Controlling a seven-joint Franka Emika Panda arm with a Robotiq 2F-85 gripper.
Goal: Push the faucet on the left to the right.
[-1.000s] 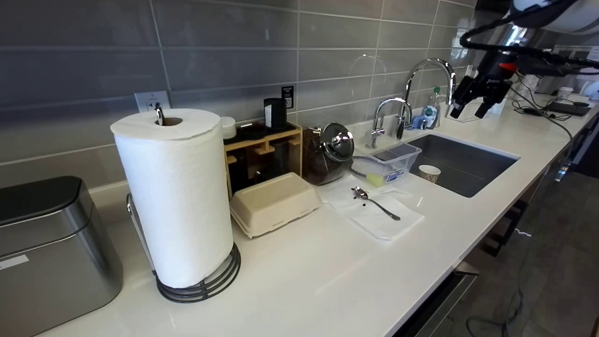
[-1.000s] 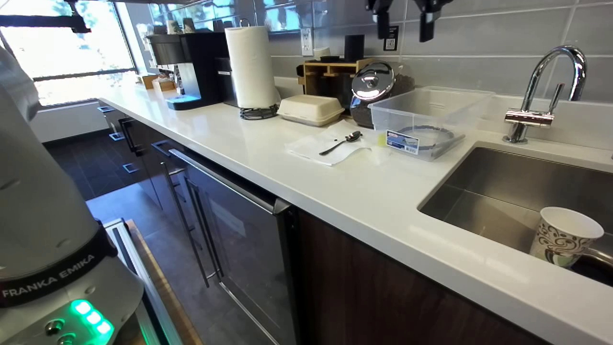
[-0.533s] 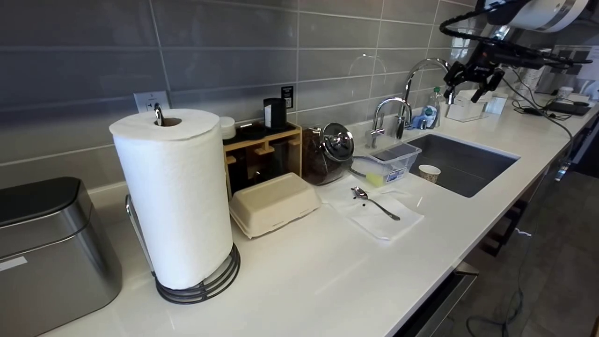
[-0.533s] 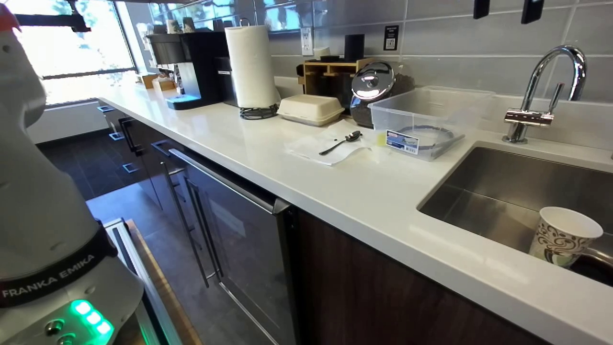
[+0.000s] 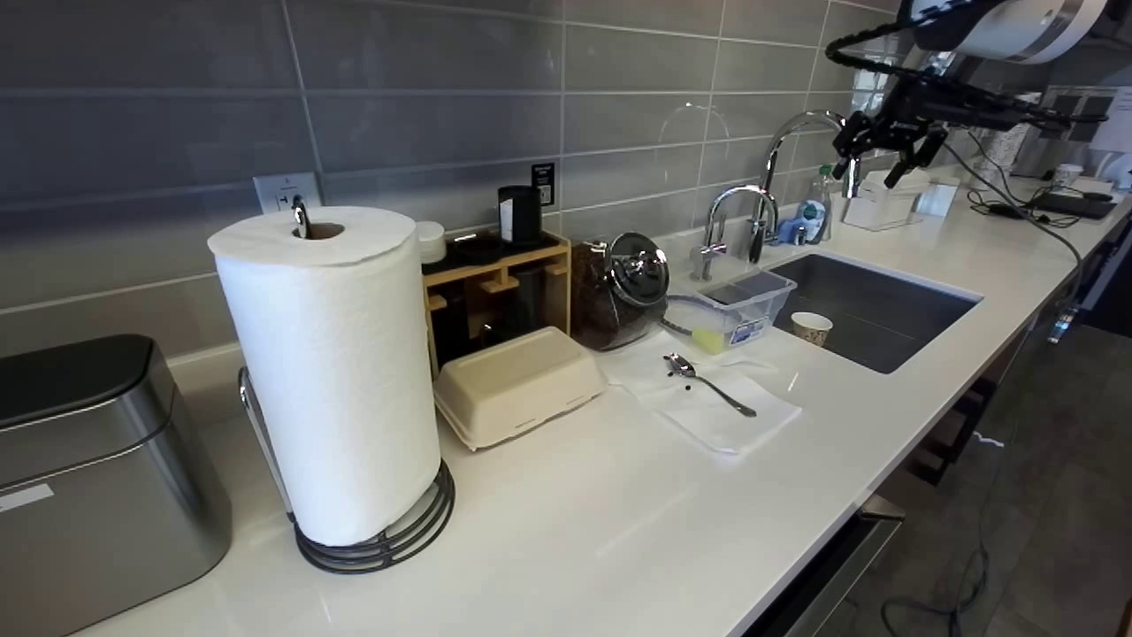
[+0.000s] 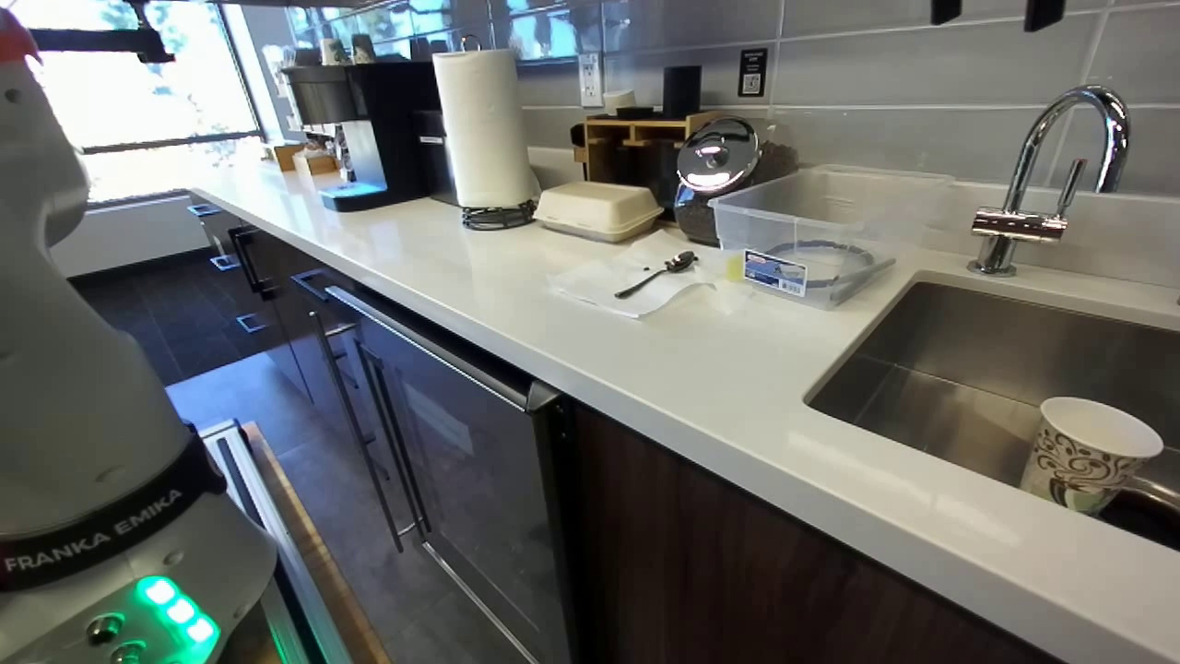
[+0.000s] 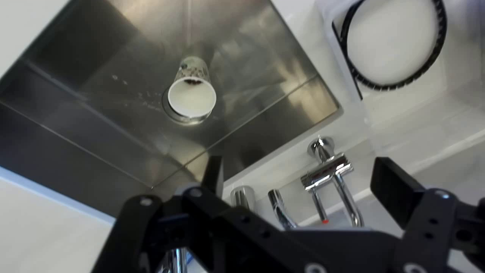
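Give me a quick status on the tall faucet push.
Claw open, contact unclear. Tall faucet upright by the sink. Small faucet alongside, possibly in the way.

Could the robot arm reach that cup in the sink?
Probably yes: its fingers are apart, and the wrist view shows nothing over the cup. The tall faucet, apparently near the fingers in an exterior view, might need dodging.

The tall faucet [image 5: 772,155] is silver and the gripper [image 7: 303,179] is black. The robot arm [image 6: 83,397] is light grey, with green lights [image 6: 182,611]. The cup [image 6: 1080,461] is white with brown swirls. The paper roll [image 5: 332,380] and counter [image 5: 619,548] are white, the wall [image 5: 442,49] is grey, the food box [image 5: 522,387] is tan, and the cupboard [image 6: 710,535] is dark brown.
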